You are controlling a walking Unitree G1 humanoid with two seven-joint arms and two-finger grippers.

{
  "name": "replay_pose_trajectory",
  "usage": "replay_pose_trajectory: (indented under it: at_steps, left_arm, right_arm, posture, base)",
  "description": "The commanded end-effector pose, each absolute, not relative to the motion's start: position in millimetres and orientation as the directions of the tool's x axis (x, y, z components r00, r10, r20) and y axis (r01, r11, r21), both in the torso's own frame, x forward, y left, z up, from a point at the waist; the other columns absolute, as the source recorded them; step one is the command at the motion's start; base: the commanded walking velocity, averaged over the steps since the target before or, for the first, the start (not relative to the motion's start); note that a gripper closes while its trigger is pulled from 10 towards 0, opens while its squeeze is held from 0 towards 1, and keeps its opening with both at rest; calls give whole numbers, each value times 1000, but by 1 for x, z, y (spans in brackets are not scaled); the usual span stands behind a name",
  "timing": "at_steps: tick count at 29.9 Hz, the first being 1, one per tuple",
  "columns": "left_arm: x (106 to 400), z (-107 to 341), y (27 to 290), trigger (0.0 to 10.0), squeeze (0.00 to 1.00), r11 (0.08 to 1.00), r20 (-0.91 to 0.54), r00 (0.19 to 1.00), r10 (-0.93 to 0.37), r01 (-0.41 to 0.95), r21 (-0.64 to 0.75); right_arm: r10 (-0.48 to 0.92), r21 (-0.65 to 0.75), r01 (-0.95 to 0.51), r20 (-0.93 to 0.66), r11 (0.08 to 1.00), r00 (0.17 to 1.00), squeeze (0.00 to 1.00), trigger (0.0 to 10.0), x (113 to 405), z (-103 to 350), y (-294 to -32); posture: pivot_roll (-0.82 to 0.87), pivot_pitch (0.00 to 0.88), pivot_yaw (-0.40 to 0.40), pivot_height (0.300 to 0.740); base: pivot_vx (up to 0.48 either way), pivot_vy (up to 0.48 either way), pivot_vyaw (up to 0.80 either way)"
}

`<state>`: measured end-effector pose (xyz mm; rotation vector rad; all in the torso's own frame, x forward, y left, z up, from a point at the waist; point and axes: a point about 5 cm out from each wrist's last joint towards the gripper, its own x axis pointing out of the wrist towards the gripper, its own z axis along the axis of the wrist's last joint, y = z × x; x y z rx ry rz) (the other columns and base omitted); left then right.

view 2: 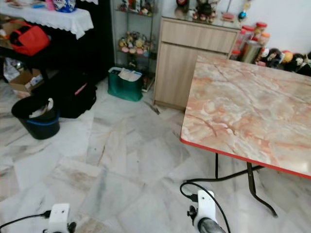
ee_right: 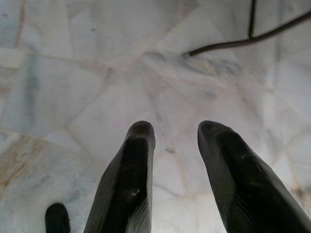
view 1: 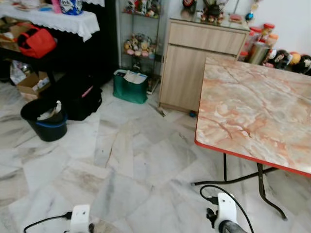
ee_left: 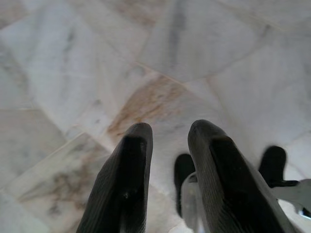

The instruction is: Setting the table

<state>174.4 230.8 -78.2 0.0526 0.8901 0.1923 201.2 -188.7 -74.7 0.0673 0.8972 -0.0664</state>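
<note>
Worktop [view 1: 252, 111], marble-patterned with a red rim, stands to the robot's right, bare across all its visible surface; jars and tins crowd the floor or ledge beyond its far edge. No dishes or cutlery laid, so the setting looks not yet begun. Left hand [ee_left: 167, 170] hangs low over the floor tiles [view 1: 126, 160], fingers parted, holding nothing. Right hand [ee_right: 177, 170] likewise released and empty, near the folding leg [view 1: 262, 187]. Wooden cabinet [view 1: 194, 63] stands against the wall; black bucket [view 1: 44, 119] well off left.

Head stereo pair looking forward-down at table [view 1: 257, 111] and marble floor [view 1: 131, 165], wrist cameras facing that floor close-up
</note>
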Motion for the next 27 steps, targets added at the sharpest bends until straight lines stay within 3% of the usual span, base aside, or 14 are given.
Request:
replay_pose_trajectory:
  at_steps: [1,10,15,27]
  left_arm:
    - [176,-79,225,10000,0,983,-767,616,180,-151,109]
    - [176,-79,224,10000,0,983,-767,617,175,-149,104]
    - [177,-79,224,10000,0,983,-765,620,177,-152,103]
    - [177,-78,225,10000,0,983,-764,620,177,-151,105]
  right_arm:
    - [-44,18,92,-778,996,627,0,10000,201,-74,-194]
    - [-42,17,88,-780,996,624,0,10000,202,-74,-194]
    - [-33,26,85,-778,996,628,0,10000,202,-73,-193]
    - [-40,19,87,-776,996,629,0,10000,201,-74,-194]
  posture:
    - [59,0,-80,732]
    - [57,0,-81,732]
    - [57,0,-82,732]
    - [59,0,-80,732]
  base:
    - [0,-480,0]
    - [0,-480,0]
    - [0,-379,-616]
    - [0,-372,0]
